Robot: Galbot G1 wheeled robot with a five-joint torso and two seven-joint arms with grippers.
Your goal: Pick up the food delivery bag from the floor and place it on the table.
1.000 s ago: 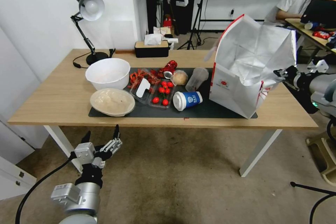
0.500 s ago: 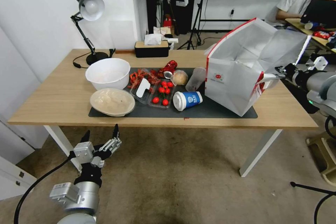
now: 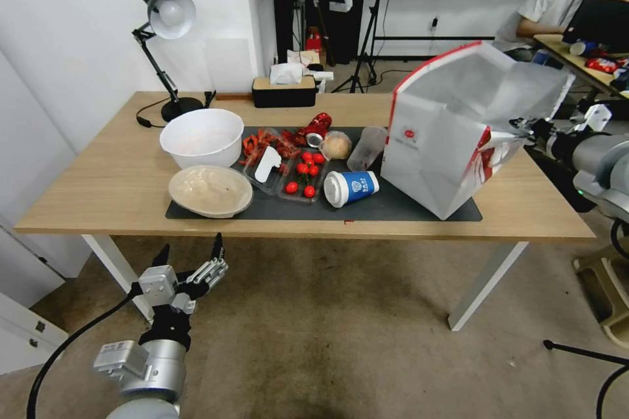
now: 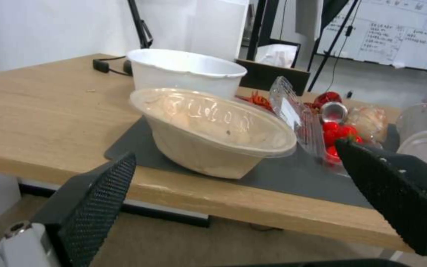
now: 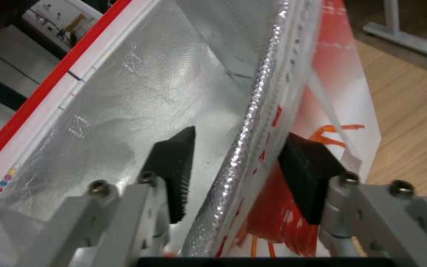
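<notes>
The food delivery bag point(image 3: 445, 144), boxy white paper with a red rim, a small round red logo and foil lining, stands tilted on the dark mat point(image 3: 393, 209) at the right end of the table point(image 3: 98, 183). My right gripper point(image 3: 524, 134) is at the bag's right upper rim. In the right wrist view the right gripper point(image 5: 238, 178) is open, one pad inside against the foil side and one outside by the red crayfish print, with the bag wall point(image 5: 245, 141) between them. My left gripper point(image 3: 190, 255) is held open at about table height, in front of the table's left edge.
On the mat lie a white bowl point(image 3: 202, 136), a lidded beige bowl point(image 4: 208, 129), a tray of tomatoes and crayfish point(image 3: 288, 163), a tipped blue cup point(image 3: 352, 188) and a clear cup point(image 3: 368, 147). A desk lamp point(image 3: 167, 13) and a tissue box point(image 3: 284, 88) stand at the back.
The bag's base has slid a little left on the mat and its open top has swung over and up. The right gripper stays at the rim. The left arm is still.
</notes>
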